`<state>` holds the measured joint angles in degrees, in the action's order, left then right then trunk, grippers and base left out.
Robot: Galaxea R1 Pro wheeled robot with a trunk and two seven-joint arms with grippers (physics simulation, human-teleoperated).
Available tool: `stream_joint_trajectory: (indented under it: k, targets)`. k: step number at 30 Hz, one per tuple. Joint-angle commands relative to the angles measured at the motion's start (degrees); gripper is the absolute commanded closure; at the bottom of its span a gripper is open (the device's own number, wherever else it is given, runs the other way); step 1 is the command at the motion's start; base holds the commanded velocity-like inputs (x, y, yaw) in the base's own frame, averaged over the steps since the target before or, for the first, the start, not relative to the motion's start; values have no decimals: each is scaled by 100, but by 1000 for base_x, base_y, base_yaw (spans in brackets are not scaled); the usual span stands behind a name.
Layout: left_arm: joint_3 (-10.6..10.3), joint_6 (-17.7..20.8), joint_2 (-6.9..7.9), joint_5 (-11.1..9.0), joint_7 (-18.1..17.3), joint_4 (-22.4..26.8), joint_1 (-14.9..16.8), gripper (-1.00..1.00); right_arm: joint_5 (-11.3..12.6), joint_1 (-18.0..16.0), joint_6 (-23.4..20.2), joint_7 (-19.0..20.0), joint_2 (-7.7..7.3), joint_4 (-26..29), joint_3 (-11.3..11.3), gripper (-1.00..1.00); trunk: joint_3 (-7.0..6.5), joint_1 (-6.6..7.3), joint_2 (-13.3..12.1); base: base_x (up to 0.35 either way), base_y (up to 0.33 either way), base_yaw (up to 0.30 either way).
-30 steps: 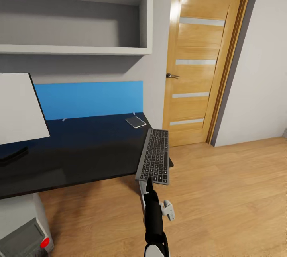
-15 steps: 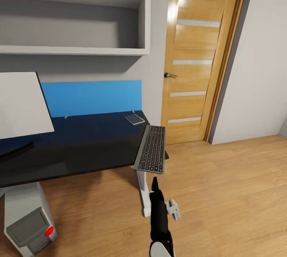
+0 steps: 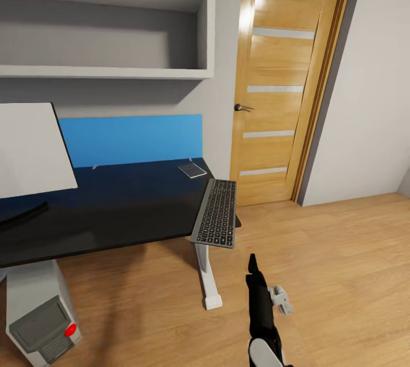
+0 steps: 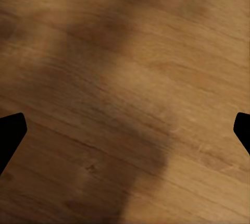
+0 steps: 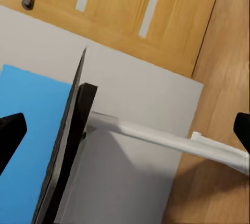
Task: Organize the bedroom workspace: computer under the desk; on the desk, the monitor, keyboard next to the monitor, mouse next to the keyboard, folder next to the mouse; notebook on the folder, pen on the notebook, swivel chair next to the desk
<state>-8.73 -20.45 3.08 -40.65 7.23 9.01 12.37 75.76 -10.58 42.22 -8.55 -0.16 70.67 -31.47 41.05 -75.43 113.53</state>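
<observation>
Keyboard [image 3: 217, 220] lies on the desk [image 3: 102, 213], overhanging its right end, in my head view, with my right gripper [image 3: 252, 262] below it over the floor [image 3: 341, 264]. My left wrist view shows jaws spread wide above wood planks; my right wrist view shows them wide too, facing the desk's edge [image 5: 67, 146] and the door [image 5: 135, 10].

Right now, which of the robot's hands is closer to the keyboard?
Right. The right hand hangs just below and off the keyboard at the desk's end; the left hand faces bare wooden floor.

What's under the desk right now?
Under the desk the computer stands on the floor at its left end, with a white leg at the right end. Whatever lies farther back beneath the top is hidden.
</observation>
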Motion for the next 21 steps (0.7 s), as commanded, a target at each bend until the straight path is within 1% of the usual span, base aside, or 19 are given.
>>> stream_joint_trajectory:
  k: [1,3,6,7,9,12,13,14,15,16,17,18,21]
  targets:
    - [-49,-11,2,-13,42,4,2,-100,-21,-6,23,-47,-97,-21,8,-100,-12,23,-37,0,0,0]
    - [-55,-16,-3,-9,42,4,2,-100,-9,-6,11,-49,-527,-233,43,-100,-48,67,-118,0,0,0]
    - [-56,-18,-6,-6,42,4,2,-100,-4,-6,-60,-46,-797,-524,28,-100,-102,133,-238,0,0,0]
    - [-57,-19,-7,-6,42,4,2,-100,-4,-6,-153,-39,-906,-760,15,-100,-120,155,-278,0,0,0]
    - [-57,-19,-11,-5,42,4,2,-100,-6,-3,-273,-34,-979,-1027,3,-100,-156,199,-358,0,0,0]
    - [-58,-17,-14,0,42,4,2,-100,-13,-4,-503,-23,-1042,-1495,1,-100,-210,264,-479,0,0,0]
    - [-58,-13,-16,1,42,4,2,-100,-24,-5,-682,-15,-1064,-1828,0,-100,-228,286,-519,0,0,0]
    - [-58,-11,-16,0,42,4,2,-100,-29,-5,-775,-10,-1068,-1988,-3,-100,-246,308,-559,0,0,0]
    - [-58,-7,-16,-1,42,4,2,-100,-34,-5,-858,-7,-1066,-2144,-8,-100,-264,330,-599,0,0,0]
    - [-61,2,-17,-2,42,4,2,-100,-41,-6,-995,-3,-1039,-2442,-13,-100,-282,352,-639,0,0,0]
    - [-62,8,-17,-4,42,4,2,-100,-43,-6,-1042,-2,-1020,-2583,-12,-100,-300,374,-679,0,0,0]
    - [-65,23,-18,-8,42,4,2,-100,-48,-6,-1132,1,-945,-3083,-8,-100,-317,396,-719,0,0,0]
    - [-70,27,-18,-10,42,4,2,-100,-50,-6,-1130,2,-918,-3392,-2,-100,-371,462,-840,0,0,0]
